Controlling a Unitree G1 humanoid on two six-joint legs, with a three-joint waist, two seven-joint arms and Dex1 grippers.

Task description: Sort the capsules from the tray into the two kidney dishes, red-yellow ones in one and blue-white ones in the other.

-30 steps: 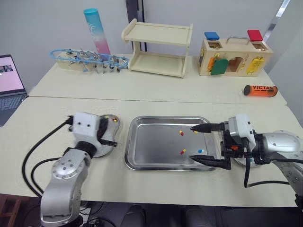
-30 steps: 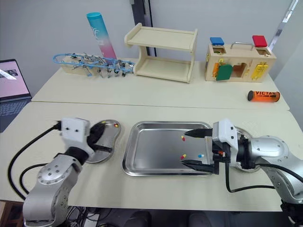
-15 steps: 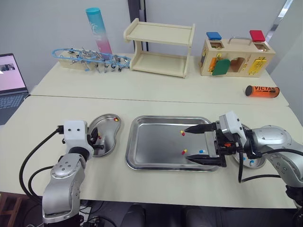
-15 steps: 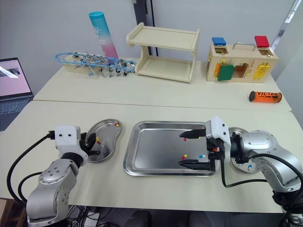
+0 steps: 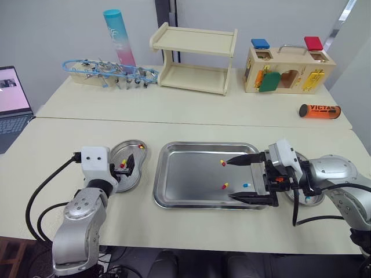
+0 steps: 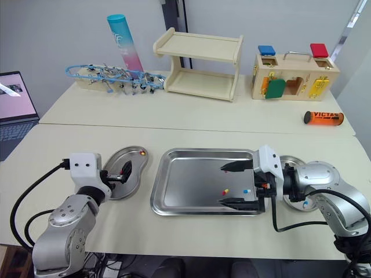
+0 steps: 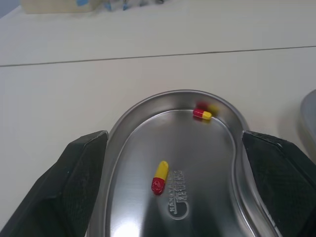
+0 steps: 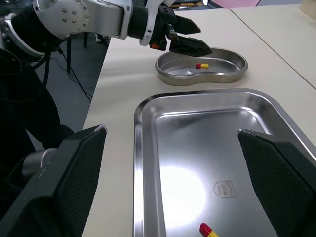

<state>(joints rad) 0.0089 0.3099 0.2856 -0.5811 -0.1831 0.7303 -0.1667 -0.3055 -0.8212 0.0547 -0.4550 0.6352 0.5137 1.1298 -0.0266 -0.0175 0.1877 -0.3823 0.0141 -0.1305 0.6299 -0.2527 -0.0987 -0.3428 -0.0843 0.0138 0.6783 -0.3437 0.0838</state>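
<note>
The table [image 5: 191, 223] is read as a clock face: 12 o'clock is its far edge and 9 o'clock is the robot's left. A wooden shelf [image 5: 194, 61] stands at 12 o'clock, well apart from the work area. The tray [image 5: 185, 179] lies at the centre of the near table section.

The right gripper [image 5: 229, 179] is held over the tray's 3 o'clock side, pointing toward 9 o'clock. Its fingers are spread wide and nothing is held between them. The left gripper [image 7: 173, 134] is positioned over the 7 o'clock part of the left kidney dish [image 5: 137, 159]. Its fingers are likewise spread wide, one to each side of the dish, and nothing is gripped.

The left kidney dish is set just beside the tray at 9 o'clock. The right kidney dish [image 6: 291, 160] is set just beside the tray at 3 o'clock and is largely hidden by the right arm.

Four capsules lie in the tray's 3 o'clock half:
- The far red-yellow capsule [image 5: 222, 163] lies close to the right gripper's far fingertip.
- Another red-yellow capsule is hidden under that finger.
- The near red-yellow capsule [image 5: 224, 186] and the blue-white capsule [image 5: 247, 185] lie near each other, between the two spread fingers.

Two more are found in the left kidney dish:
- The rim capsule [image 7: 203, 114], red-yellow, lies at the 12 o'clock wall.
- The floor capsule [image 7: 159, 177], red-yellow, lies on the dish bottom.
</note>
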